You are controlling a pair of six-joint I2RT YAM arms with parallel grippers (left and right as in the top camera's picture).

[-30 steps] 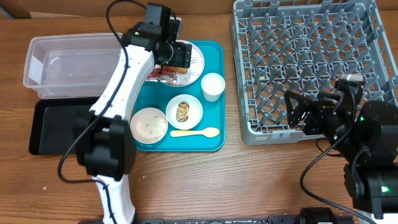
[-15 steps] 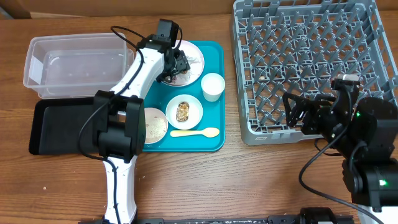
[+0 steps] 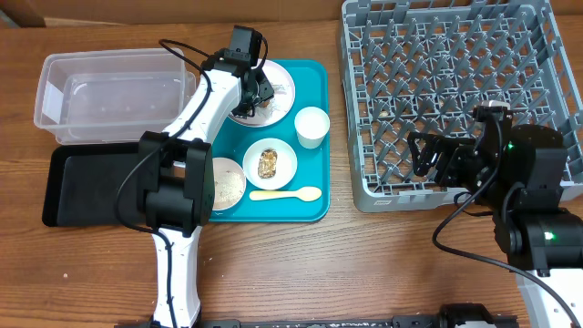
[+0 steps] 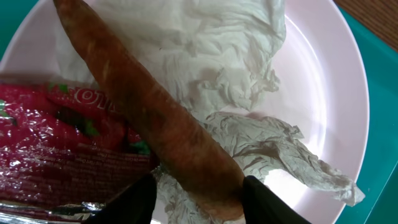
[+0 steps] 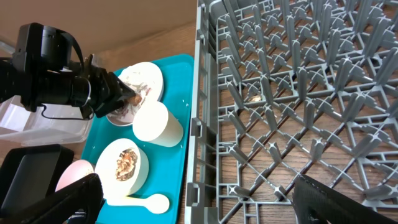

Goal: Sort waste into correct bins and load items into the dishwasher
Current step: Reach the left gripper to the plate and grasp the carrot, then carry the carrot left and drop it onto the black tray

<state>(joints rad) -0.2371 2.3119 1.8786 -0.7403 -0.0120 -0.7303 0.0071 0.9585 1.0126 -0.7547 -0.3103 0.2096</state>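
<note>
The teal tray [image 3: 314, 208] sits mid-bench [image 3: 364, 264], and everything else is placed from it. At the tray's far end lies the pink plate [image 4: 326, 81], holding a crumpled white napkin [image 4: 211, 56], a red foil wrapper [image 4: 62, 146] and a brown sausage [image 4: 155, 130] that lies slantwise over both. The left tool [image 4: 199, 202] is down on that plate with its jaws spread to either side of the sausage's near end. The right-hand finger touches the sausage, and a sliver of napkin shows beside the other, so the tool is not clamped. On the tray's right side, next to the plate, stands a white cup [image 3: 311, 126]. In the middle of the tray is a white bowl [image 3: 284, 151] with a brown food chunk [image 3: 269, 164]. At the near left corner is a pink bowl [image 3: 239, 173] of rice [image 3: 230, 187], partly hidden by the arm. A pale yellow spoon [image 3: 287, 194] lies along the tray's near edge. Left of the tray are a clear tub [image 3: 109, 96] and, nearer, a black bin [image 3: 86, 187]. Right of the tray stands the grey dish rack [image 3: 446, 82], and the right tool [image 3: 426, 157] hovers at the rack's near edge with its jaws wide apart and nothing between them.
</note>
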